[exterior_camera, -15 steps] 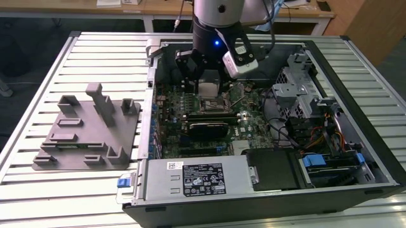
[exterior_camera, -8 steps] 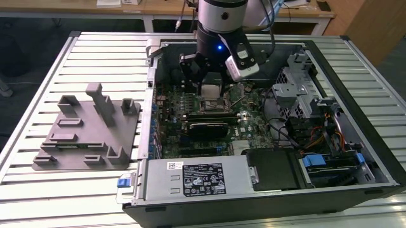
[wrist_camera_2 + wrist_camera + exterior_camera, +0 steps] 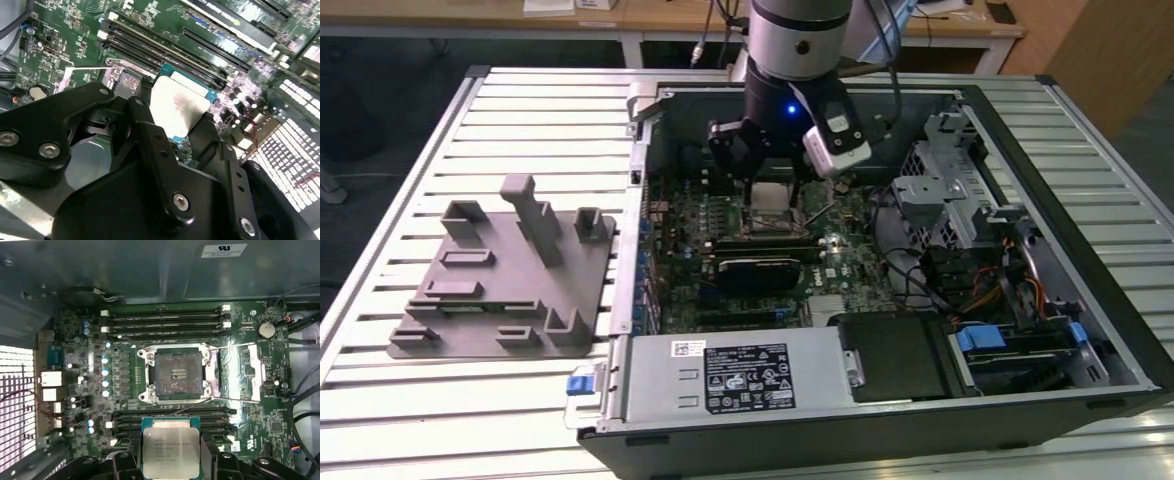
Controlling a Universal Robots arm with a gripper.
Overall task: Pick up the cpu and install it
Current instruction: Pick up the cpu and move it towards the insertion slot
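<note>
Jaws were closed on the cpu [image 3: 170,446] near the open socket [image 3: 179,376], so I judged placement needed careful squaring.

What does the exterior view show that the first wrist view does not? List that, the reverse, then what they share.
Exterior view: the grey tray on the slatted table, and the power supply. First wrist view: the open socket seen straight on, and the silver top of the cpu. Both: the motherboard and the end effector holding the cpu.
</note>
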